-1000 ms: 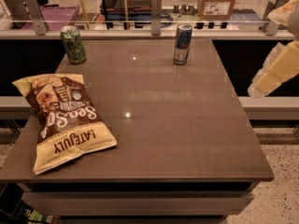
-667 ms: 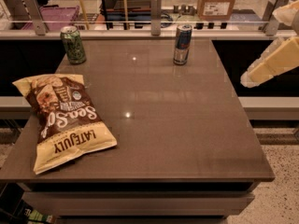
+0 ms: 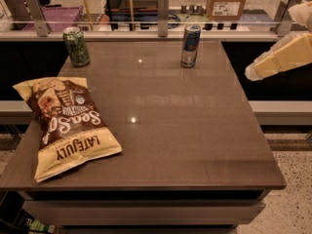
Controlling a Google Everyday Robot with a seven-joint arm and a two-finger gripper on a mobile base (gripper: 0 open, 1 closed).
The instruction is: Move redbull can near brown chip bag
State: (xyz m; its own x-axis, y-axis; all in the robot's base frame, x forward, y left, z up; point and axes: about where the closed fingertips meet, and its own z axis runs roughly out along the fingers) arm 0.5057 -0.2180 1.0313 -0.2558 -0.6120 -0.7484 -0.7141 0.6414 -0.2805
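Observation:
The redbull can [image 3: 190,46] stands upright at the far right of the brown table [image 3: 185,130]. The brown chip bag [image 3: 66,123] lies flat at the table's left front, with its "LATE JULY" lettering upside down to me. My gripper [image 3: 253,72] reaches in from the right edge of the view as a pale cream-coloured shape, off the table's right side and right of the can, a little lower in the view. It is not touching the can.
A green can [image 3: 76,46] stands upright at the table's far left corner. A glass rail with metal posts [image 3: 162,9] runs behind the table. A cardboard box [image 3: 225,3] and a purple crate [image 3: 57,17] sit beyond it.
My gripper has moved left and upward in the view, toward the table's right edge and closer to the redbull can. The can, the bag and the green can have not moved.

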